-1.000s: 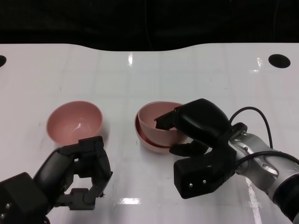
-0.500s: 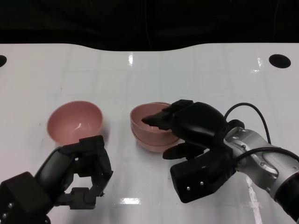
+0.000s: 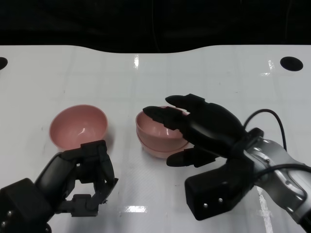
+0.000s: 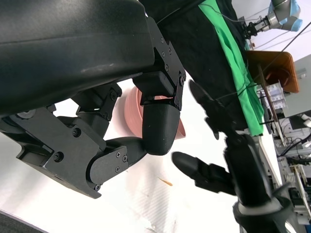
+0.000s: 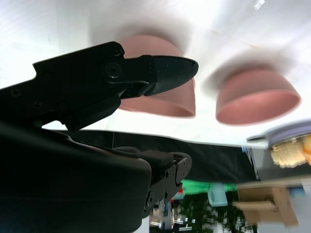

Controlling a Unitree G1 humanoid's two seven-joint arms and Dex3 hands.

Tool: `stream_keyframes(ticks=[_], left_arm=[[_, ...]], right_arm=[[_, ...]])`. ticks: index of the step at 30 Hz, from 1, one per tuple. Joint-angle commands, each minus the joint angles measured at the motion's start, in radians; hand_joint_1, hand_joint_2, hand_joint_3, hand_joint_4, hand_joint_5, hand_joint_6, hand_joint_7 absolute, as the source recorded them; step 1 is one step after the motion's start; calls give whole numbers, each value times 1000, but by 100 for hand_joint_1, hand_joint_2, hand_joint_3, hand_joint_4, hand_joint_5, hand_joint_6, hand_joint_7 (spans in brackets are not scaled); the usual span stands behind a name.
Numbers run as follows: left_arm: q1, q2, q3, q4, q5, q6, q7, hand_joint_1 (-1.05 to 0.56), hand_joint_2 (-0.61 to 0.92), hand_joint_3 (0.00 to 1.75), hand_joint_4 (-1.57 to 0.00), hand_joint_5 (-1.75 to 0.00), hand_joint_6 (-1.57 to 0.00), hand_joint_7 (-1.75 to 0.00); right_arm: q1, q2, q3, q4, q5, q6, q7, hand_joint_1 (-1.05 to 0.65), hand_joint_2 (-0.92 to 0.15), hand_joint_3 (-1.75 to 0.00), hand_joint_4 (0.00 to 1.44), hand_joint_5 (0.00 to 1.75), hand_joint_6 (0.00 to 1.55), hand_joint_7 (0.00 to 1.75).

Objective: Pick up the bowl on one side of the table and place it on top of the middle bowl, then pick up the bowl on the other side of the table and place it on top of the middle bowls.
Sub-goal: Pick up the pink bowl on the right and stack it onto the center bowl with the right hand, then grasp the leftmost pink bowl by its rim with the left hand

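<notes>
Two pink bowls sit nested as the middle stack [image 3: 156,137], level on the white table; the right wrist view shows this stack [image 5: 163,103] too. My right hand [image 3: 201,128] hovers over the stack's right rim with fingers spread and holds nothing. A single pink bowl [image 3: 77,127] stands to the left, also seen as the side bowl [image 5: 257,94] in the right wrist view. My left hand [image 3: 82,177] sits just in front of that bowl, fingers curled in on nothing, not touching it. In the left wrist view a slice of the middle stack shows behind the curled fingers [image 4: 158,131].
The white table [image 3: 204,77] runs back to a dark edge, with round black holes at the far right [image 3: 291,63] and far left [image 3: 1,63]. A black cable [image 3: 267,119] loops off my right forearm.
The upper bowl, tilted in my right hand a second ago, now lies level in the middle bowl. The right hand has let go, and its fingers have spread and risen above the rim.
</notes>
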Motion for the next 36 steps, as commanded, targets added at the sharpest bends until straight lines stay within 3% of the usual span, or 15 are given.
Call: stream_keyframes(ticks=[1, 3, 6, 12, 13, 16, 22, 23, 24, 26, 29, 30, 32, 33, 36], left_arm=[[-6, 12, 11, 22, -7, -35, 0, -18, 61, 94, -83, -175, -67, -175], [-9, 12, 13, 27, -15, -37, -3, -18, 60, 94, -83, -175, -67, -175], [-12, 14, 16, 33, -22, -37, -2, -16, 51, 113, -85, -175, -69, -172], [-13, 15, 16, 35, -23, -39, -1, -15, 49, 118, -85, -175, -69, -172], [-10, 19, 22, 30, -17, -37, 6, -15, 49, 118, -85, -175, -69, -172], [-9, 24, 41, 33, -15, -48, 18, -19, 48, 119, -83, -175, -70, -166], [-19, 35, 57, 52, 16, -99, 35, -20, 48, 120, -83, -175, -71, -163], [-26, 44, 66, 66, 39, -137, 49, -18, 51, 115, -79, -168, -71, -145], [-31, 49, 73, 78, 56, -167, 58, -18, 53, 112, -78, -166, -71, -138], [-36, 52, 76, 94, 68, -196, 66, -17, 54, 110, -77, -164, -72, -132], [-45, 58, 87, 104, 80, -212, 84, -17, 55, 109, -77, -163, -72, -130], [-50, 61, 96, 104, 87, -215, 95, -17, 57, 101, -72, -144, -71, -114], [-51, 67, 107, 81, 103, -195, 112, -16, 59, 94, -71, -132, -71, -102], [-46, 71, 108, 54, 119, -171, 121, -19, 65, 78, -67, -126, -70, -91], [-46, 95, 108, 12, 174, -155, 138, -21, 82, 42, -60, -117, -69, -68]], right_arm=[[53, -42, -44, -57, 34, -26, -17, -81, -92, -33, 0, 41, 19, 3], [80, -53, -64, -77, 48, -52, -33, -79, -92, -32, 0, 44, 20, 4], [132, -71, -99, -106, 70, -104, -75, -69, -92, -25, 0, 69, 27, 7], [144, -72, -110, -111, 67, -117, -79, -67, -92, -24, 0, 75, 29, 7], [199, -89, -142, -128, 93, -172, -128, -67, -92, -24, 0, 75, 29, 7], [322, -118, -218, -153, 157, -305, -226, -29, -86, -15, 35, 100, 65, 29], [372, -119, -259, -160, 171, -358, -243, -22, -85, -14, 40, 106, 69, 35], [401, -123, -276, -170, 182, -374, -252, -13, -75, -38, 63, 103, 84, 43], [421, -126, -289, -178, 189, -385, -258, -10, -60, -68, 72, 100, 89, 46], [434, -123, -301, -182, 192, -396, -256, -8, -46, -96, 80, 97, 94, 48], [448, -117, -313, -175, 194, -409, -259, -7, -42, -104, 82, 97, 95, 48], [456, -116, -317, -170, 196, -415, -263, -4, -36, -122, 89, 113, 102, 60], [469, -111, -325, -164, 201, -418, -263, -3, -32, -134, 91, 124, 103, 70], [473, -110, -328, -163, 201, -413, -259, -4, -30, -143, 92, 145, 102, 84], [477, -110, -333, -157, 201, -402, -251, -4, -25, -154, 93, 169, 96, 113]])
